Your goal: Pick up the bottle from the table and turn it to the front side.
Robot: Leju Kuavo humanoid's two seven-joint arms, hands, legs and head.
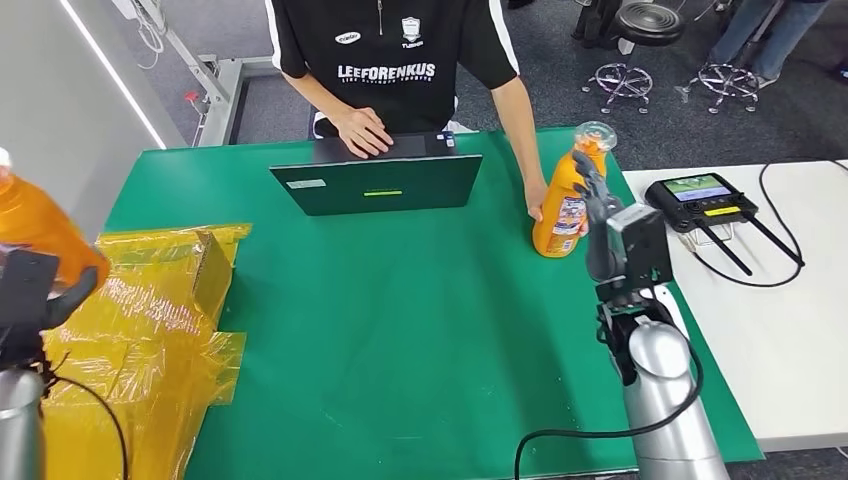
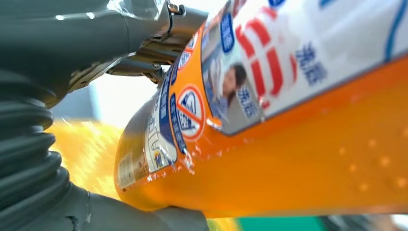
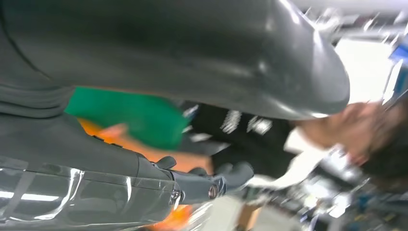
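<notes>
At the left edge of the head view my left hand [image 1: 40, 290] grips an orange bottle [image 1: 35, 225], raised above the yellow wrapping. Up close this bottle [image 2: 288, 144] lies across my left hand [image 2: 57, 48], its white and blue label facing the camera. A second orange bottle [image 1: 565, 200] with a clear cap stands tilted on the green table [image 1: 400, 330] at the right. My right hand [image 1: 605, 215] is open in front of its upper side, and the thumb stays wide apart. A person's hand [image 1: 540, 205] holds this bottle low down.
The person stands behind the table with the other hand [image 1: 362, 130] on a dark laptop [image 1: 378, 183]. Crumpled yellow plastic [image 1: 150, 330] and a small cardboard box [image 1: 212, 265] cover the table's left side. A controller with cables [image 1: 700, 200] lies on the white table at the right.
</notes>
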